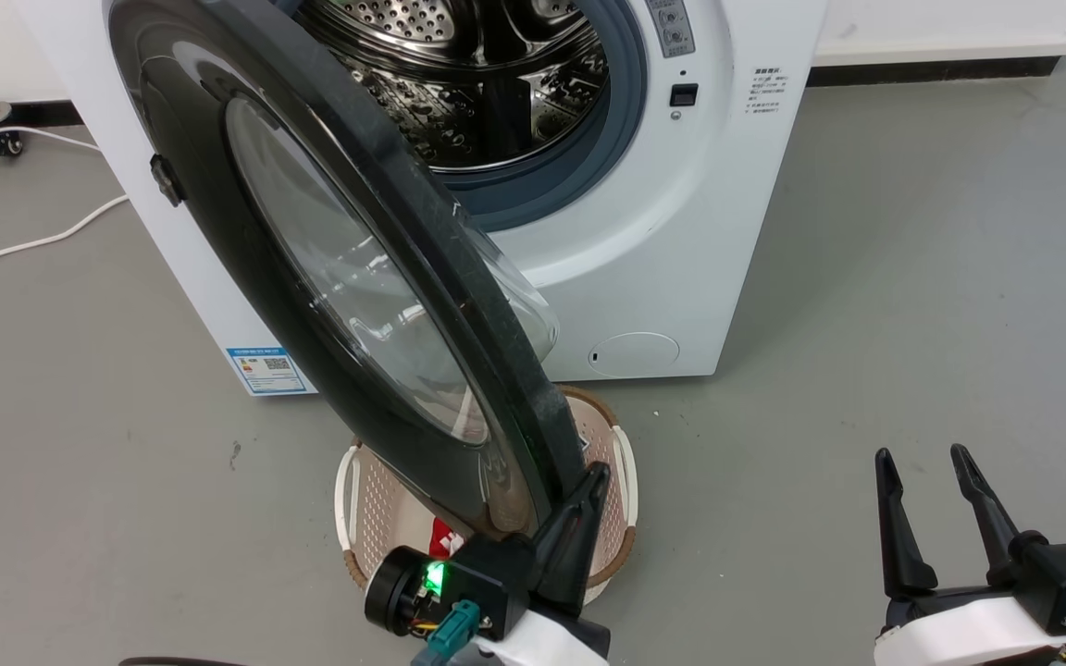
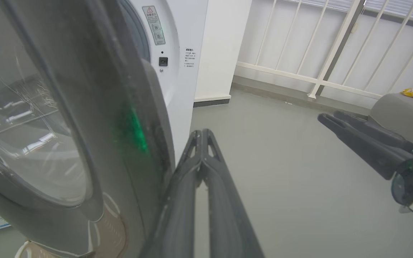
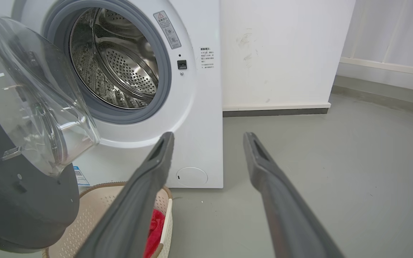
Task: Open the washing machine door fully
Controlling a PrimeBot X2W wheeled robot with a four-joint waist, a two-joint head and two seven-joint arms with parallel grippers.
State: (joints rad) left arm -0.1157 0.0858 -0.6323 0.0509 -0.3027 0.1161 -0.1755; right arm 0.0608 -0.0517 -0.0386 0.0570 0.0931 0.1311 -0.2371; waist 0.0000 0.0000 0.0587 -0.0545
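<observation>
The white washing machine (image 1: 681, 231) stands with its steel drum exposed. Its washing machine door (image 1: 357, 277), black-rimmed with a clear glass bowl, is swung out towards me, roughly halfway open. My left gripper (image 1: 596, 474) is shut with nothing between its fingers, and it lies against the lower free edge of the door. The left wrist view shows those closed fingers (image 2: 201, 143) just right of the door's glossy rim (image 2: 120, 118). My right gripper (image 1: 922, 453) hangs open over the floor, right of the machine and away from the door. In its own view its gripper (image 3: 208, 136) points at the machine front (image 3: 199, 107).
A beige laundry basket (image 1: 376, 509) with a red cloth (image 3: 154, 229) in it sits on the floor under the door. White cables (image 1: 33, 242) run across the floor to the left. A white railing (image 2: 317, 82) and a grey block (image 2: 396, 111) stand off to the right.
</observation>
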